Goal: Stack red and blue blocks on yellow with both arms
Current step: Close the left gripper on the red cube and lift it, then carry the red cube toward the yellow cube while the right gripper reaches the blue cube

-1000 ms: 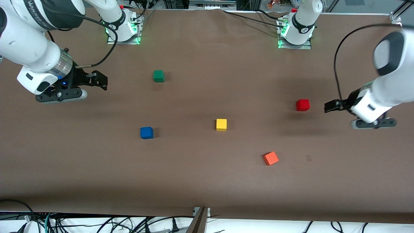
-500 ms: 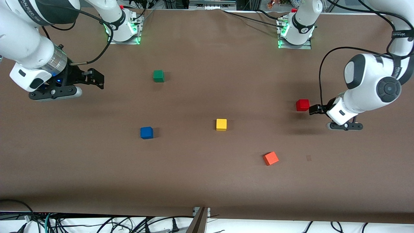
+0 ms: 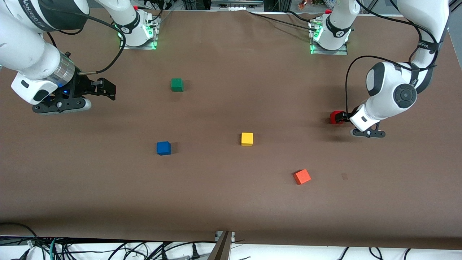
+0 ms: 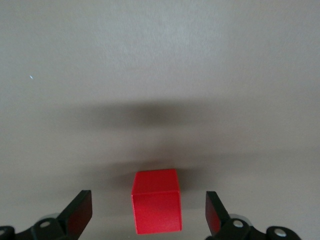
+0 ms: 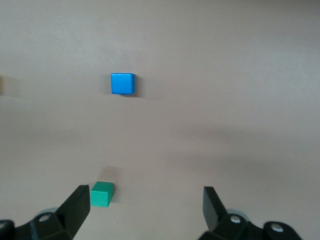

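On the brown surface (image 3: 231, 202) nothing is stacked yet: the left hand (image 4: 149, 217), released, is still above the small matte red cube (image 4: 155, 207); the small matte blue cube (image 3: 163, 148) and yellow cube (image 3: 247, 139) lie apart; the right hand (image 5: 145, 212) waits released.

The glossy white jointed right arm (image 3: 34, 14) carries grey lettering on its upper link, too small to read surely. The glossy white left arm (image 3: 426, 45) bears small grey lettering on a black band, unreadable. The cubes are unmarked.
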